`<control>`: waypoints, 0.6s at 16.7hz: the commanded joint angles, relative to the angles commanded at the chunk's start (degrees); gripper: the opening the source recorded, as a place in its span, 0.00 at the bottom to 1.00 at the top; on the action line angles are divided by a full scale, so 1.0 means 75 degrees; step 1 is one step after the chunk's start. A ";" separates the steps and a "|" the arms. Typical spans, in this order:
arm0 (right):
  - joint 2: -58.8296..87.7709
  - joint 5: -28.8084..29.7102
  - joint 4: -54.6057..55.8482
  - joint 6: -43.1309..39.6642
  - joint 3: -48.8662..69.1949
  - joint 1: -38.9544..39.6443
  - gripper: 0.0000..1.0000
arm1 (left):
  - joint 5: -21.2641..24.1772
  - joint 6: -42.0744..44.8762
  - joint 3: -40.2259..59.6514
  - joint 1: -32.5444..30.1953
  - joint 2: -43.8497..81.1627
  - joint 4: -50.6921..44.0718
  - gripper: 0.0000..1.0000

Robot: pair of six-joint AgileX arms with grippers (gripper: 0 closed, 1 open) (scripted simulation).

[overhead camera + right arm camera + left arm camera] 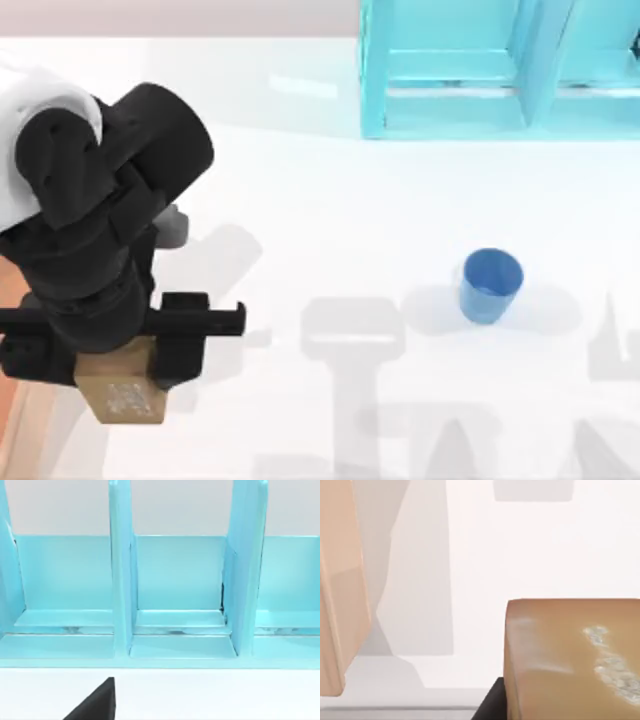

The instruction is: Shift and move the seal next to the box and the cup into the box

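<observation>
Top view: left gripper (122,375) fingers clamp the seal (125,397); cup (490,285) sits well right.

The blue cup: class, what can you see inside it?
Looking down from the top view, the cup stands upright on the white table; its blue inner wall shows and nothing lies inside. Its near wall hides part of the floor.

My left gripper (125,345) is matte black, its arm partly white; the seal (122,392) it carries is golden-tan with a pale speckled mark on one face; the cup (490,285) is plain blue; the box (340,590) shows pale peach wood; the shelf unit (500,70) is cyan; the table (350,220) is white
</observation>
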 joint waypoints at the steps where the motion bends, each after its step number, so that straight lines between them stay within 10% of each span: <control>1: 0.0000 0.0000 0.0000 0.0000 0.0000 0.0000 1.00 | -0.0001 0.0260 0.0013 0.0256 -0.0064 -0.0079 0.00; 10: 0.0000 0.0000 0.0000 0.0000 0.0000 0.0000 1.00 | -0.0008 0.0596 -0.0284 0.0570 -0.0099 0.0153 0.00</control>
